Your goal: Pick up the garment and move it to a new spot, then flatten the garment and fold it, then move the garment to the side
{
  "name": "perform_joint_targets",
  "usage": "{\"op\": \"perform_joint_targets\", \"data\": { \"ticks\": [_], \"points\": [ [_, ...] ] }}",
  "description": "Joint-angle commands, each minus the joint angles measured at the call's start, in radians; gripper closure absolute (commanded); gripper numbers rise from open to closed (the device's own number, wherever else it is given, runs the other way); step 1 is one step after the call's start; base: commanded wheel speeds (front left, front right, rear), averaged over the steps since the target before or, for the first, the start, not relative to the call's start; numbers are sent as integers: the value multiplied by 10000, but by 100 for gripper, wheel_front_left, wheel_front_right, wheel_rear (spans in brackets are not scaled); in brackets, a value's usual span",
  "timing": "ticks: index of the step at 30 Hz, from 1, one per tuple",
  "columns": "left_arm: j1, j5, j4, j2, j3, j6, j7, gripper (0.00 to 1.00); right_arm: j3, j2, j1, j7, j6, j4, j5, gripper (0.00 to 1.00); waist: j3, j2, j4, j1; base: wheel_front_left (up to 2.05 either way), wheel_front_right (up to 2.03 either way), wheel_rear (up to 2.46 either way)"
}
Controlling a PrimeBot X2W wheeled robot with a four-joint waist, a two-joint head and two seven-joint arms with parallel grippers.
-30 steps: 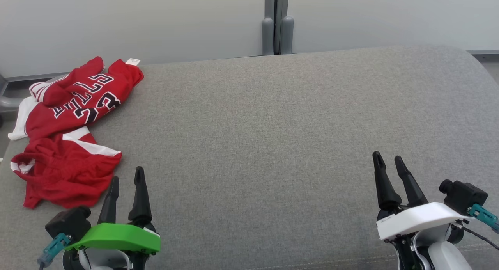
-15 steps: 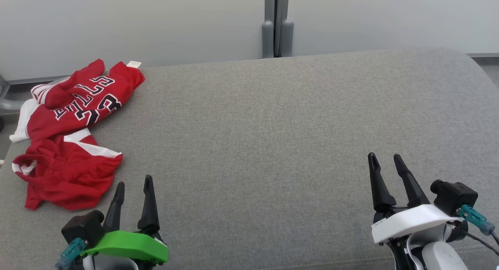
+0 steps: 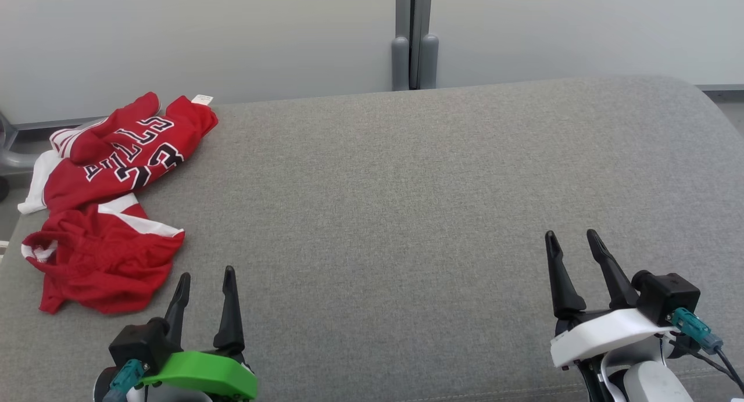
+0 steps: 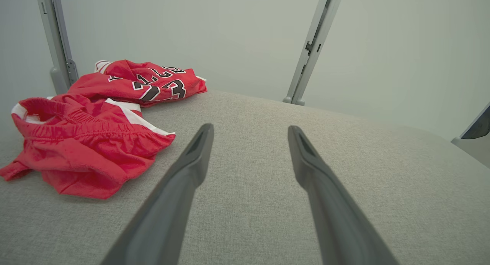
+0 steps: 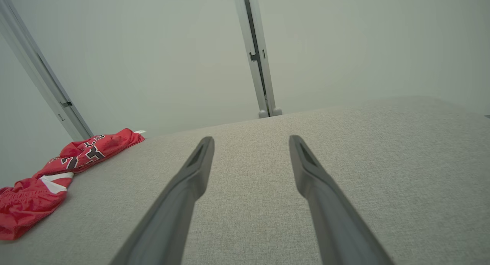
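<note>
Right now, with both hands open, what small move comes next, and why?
Probably ease the left hand slightly right and back, away from the red garment, as it has been drifting that way: the garment lies crumpled and untouched near the left edge of the grey cushion, closest to that open hand; the right hand is far off.

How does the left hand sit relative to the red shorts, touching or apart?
Apart. The head view shows a strip of bare grey cushion between the open left hand and the red shorts; the left wrist view shows the same gap.
</note>
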Motion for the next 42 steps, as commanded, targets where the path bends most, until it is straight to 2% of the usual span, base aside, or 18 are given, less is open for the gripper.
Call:
{"op": "perform_joint_targets", "data": {
  "ticks": [1,30,42],
  "points": [
    [96,217,-15,87,-10,33,-76,0,-38,15,-75,-86,5,-21,-268,0,-2,0,8,0,0,0,0],
    [15,1590,134,-23,-303,383,-617,0,-135,223,-186,-439,6,206,-2735,0,-59,0,-43,0,0,0,0],
    [-20,1312,425,-33,-210,385,-656,0,-212,238,-146,-461,4,266,-2896,0,-72,0,-59,0,0,0,0]
  ]
}}
